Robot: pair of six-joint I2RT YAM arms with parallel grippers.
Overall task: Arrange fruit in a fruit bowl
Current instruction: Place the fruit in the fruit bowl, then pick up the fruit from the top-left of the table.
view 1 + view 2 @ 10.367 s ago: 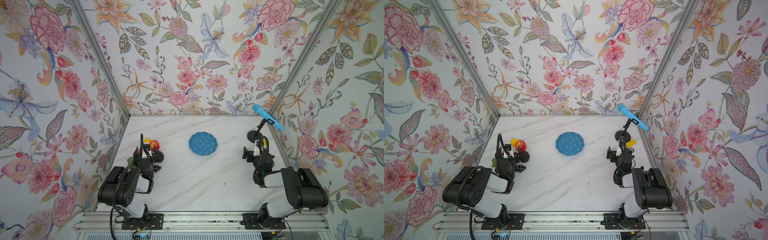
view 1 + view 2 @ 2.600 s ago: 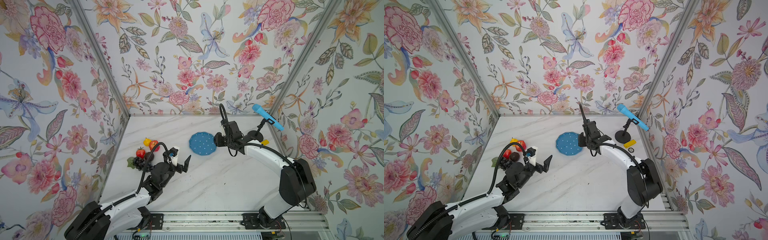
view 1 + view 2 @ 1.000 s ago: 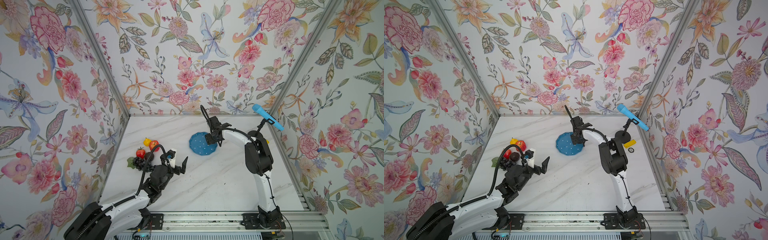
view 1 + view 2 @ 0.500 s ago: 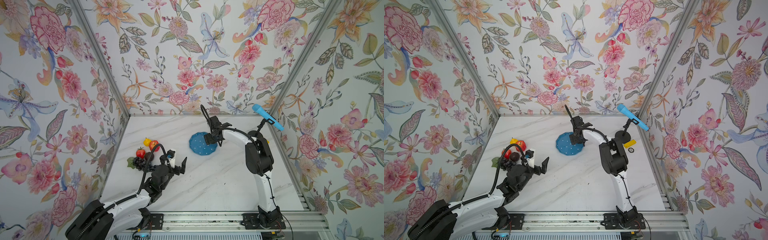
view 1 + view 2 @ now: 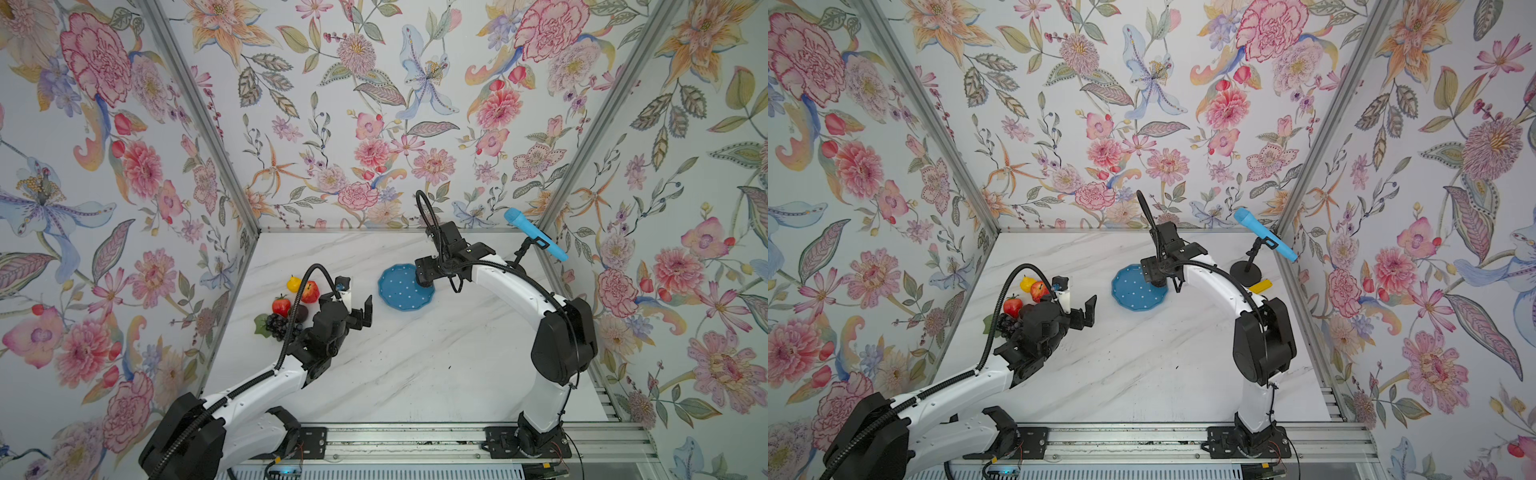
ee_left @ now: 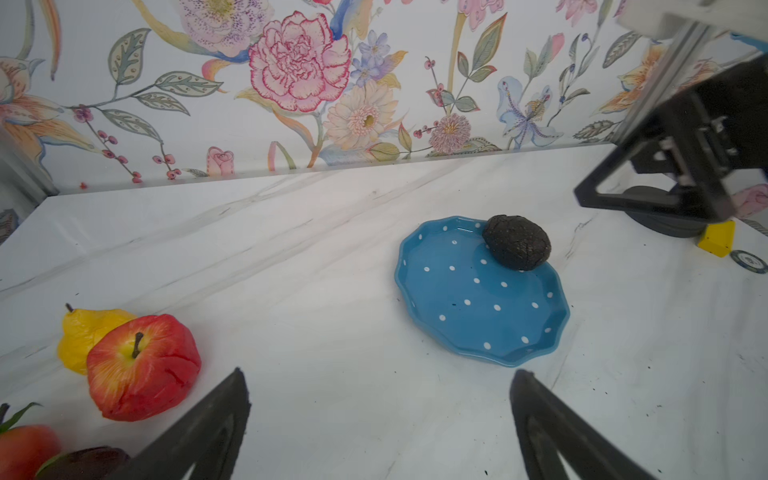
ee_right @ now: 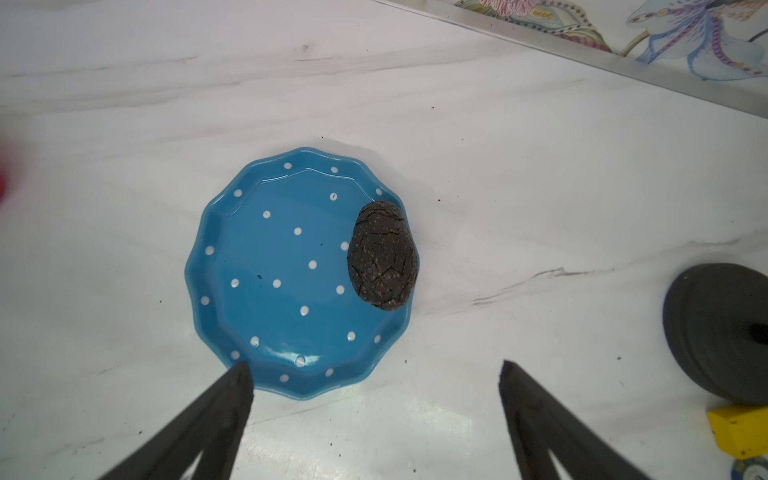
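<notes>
Blue dotted fruit bowl (image 5: 395,293) sits mid-table on the white marble table (image 5: 415,365), seen in both top views. One fruit is in it: the dark brown avocado (image 7: 382,255), lying on its side against the bowl's rim, on the side facing the black stand base (image 7: 715,332). Rest of the bowl is bare.

Right gripper (image 7: 374,368) hangs over the bowl's edge near the avocado, jaws spread wide, nothing between them, not touching fruit or bowl.

Left gripper (image 5: 355,297) is also spread wide and empty. It hovers above the table between the fruit pile and the bowl, pointing toward the bowl.

The other fruit is on the table well apart from the bowl, by the left wall:
- red apple (image 5: 310,291) touching the yellow pear (image 5: 294,284) behind it
- red tomato (image 5: 281,305) just beside them
- purple grape bunch (image 5: 278,324) with a green leaf, nearest the left arm
- a dark fruit (image 5: 301,311) between apple and grapes, partly hidden by the arm's cable

Yellow block (image 7: 739,432) lies just beside the stand base, and a blue microphone (image 5: 534,235) sits on the stand near the right wall
</notes>
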